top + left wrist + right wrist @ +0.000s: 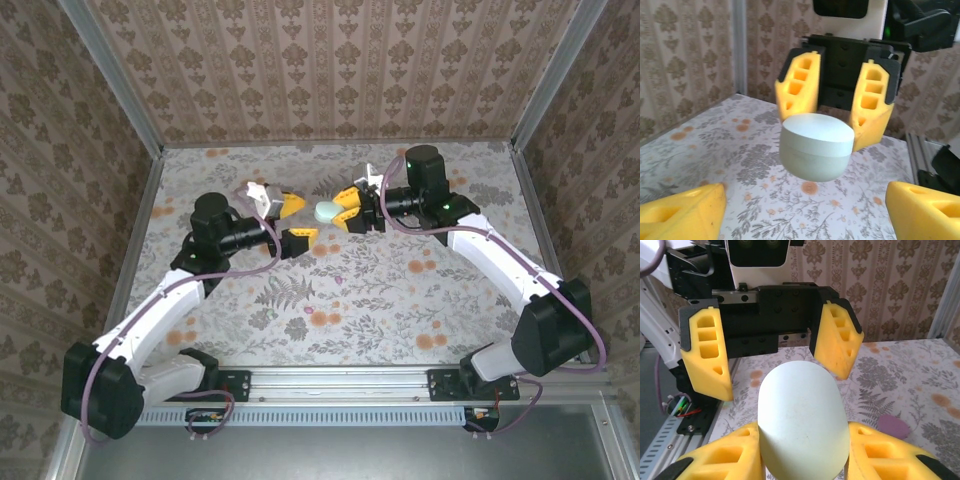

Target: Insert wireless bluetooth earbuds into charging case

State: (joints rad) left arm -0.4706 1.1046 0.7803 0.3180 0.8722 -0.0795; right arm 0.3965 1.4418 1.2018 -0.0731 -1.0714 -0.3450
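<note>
**Smooth case held in mid-air, loose piece lying under the work**

The floral-patterned table (400, 300) is bare beneath the mint-green oval plastic charging case (802, 420), which hangs above it rather than resting on it. A drop would therefore mean a fall and probably a roll.

The right gripper (341, 210) has its yellow jaws clenched on the mint case's sides, and its fingers cover only part of the rounded shell. The left gripper (300, 221) faces the mint case head-on from just beside it. Its jaws are released and spread wide, with nothing between them.

The mint case looks closed, since the left wrist view shows its lid seam unbroken. In my judgement the lid has to come open before anything can go in.

The main risk is the left jaws closing off-centre on the glossy, curved lid. That could twist the case in the right gripper's hold or squeeze it out altogether. Pulling the lid while the body is held so lightly could do the same.

A small pink rounded piece (896, 426) lies on the table below and to one side of the mint case. It is half hidden by a finger, so I cannot tell whether it is an earbud or something larger. If either arm descends beside the mint case, it could knock that piece away.
</note>
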